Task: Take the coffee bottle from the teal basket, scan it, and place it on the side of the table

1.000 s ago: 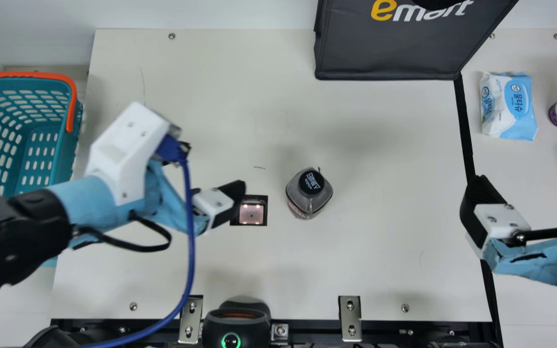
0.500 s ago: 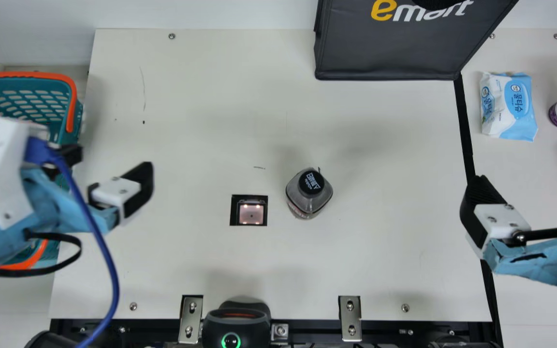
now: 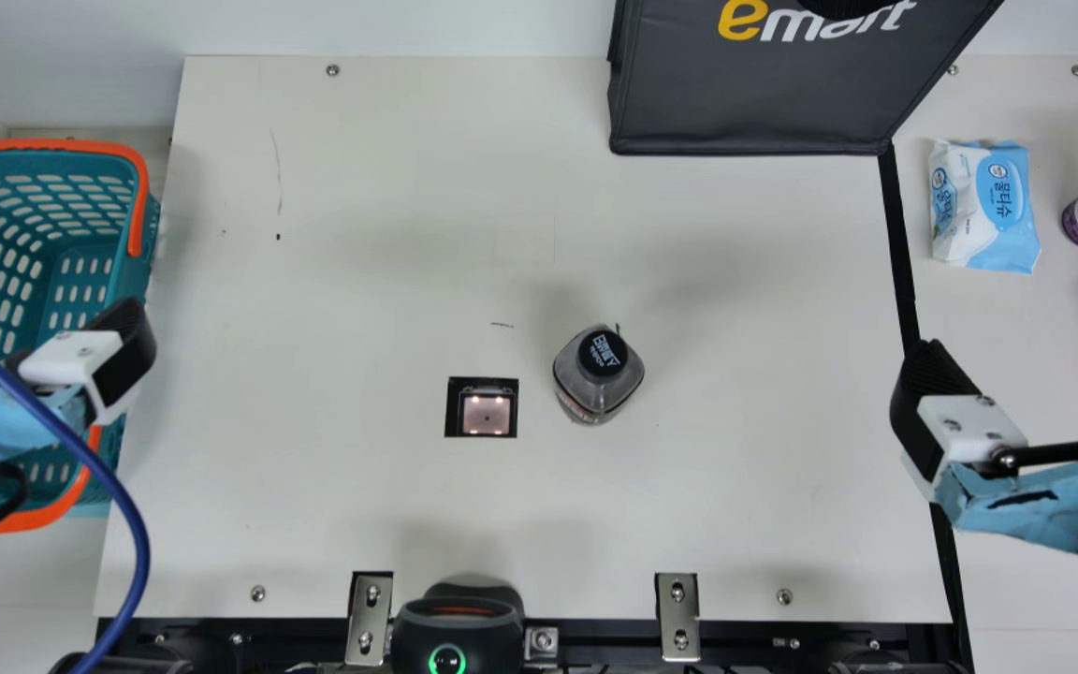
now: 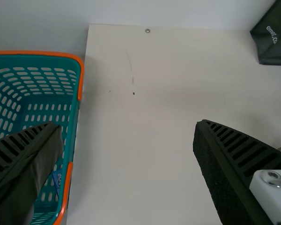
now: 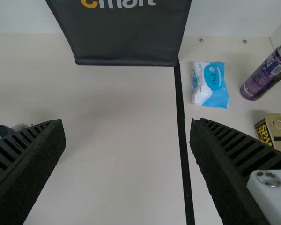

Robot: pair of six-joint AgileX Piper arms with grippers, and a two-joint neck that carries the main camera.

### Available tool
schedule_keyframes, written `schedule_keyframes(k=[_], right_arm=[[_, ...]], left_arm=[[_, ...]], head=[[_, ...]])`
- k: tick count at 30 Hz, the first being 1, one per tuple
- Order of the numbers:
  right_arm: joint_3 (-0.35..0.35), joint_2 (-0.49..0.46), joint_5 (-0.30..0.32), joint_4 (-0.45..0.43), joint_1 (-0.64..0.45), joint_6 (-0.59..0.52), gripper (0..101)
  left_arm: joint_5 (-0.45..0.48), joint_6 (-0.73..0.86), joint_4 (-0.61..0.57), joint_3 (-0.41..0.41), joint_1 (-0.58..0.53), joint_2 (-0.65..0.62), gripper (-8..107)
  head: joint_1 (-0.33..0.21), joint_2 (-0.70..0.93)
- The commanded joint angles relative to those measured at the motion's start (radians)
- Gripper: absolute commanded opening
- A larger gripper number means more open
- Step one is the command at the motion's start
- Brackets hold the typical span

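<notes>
The coffee bottle [image 3: 598, 379] stands on the desk [image 3: 361, 234] beside the scanner window [image 3: 486, 414]. The left claw [image 4: 126, 126], near the teal basket [image 3: 133, 271], and the right claw [image 5: 127, 124] gape empty. An off-centre grab could topple the bottle; poor alignment could spoil scanning.

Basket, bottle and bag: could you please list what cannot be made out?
- Basket: left end, cut off by main and left wrist views' left edges.
- Blue item inside: left wrist view, partly hidden by left gripper.
- Bottle: right wrist view, body mostly hidden by right gripper.
- Bag: top, cut off by main view's upper edge.
</notes>
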Motion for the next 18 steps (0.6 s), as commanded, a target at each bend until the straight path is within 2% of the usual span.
schedule_keyframes(k=[1,6,18], right_arm=[[0.000,0.000,0.000,0.000,0.000,0.000,95],[0.003,0.006,-0.003,0.007,0.012,-0.004,95],[0.031,0.075,-0.020,0.063,0.166,-0.059,95]], left_arm=[[0.000,0.000,0.000,0.000,0.000,0.000,90],[0.000,0.000,0.000,0.000,0.000,0.000,90],[0.000,0.000,0.000,0.000,0.000,0.000,90]], head=[[-0.029,0.002],[-0.029,0.002],[-0.029,0.002]])
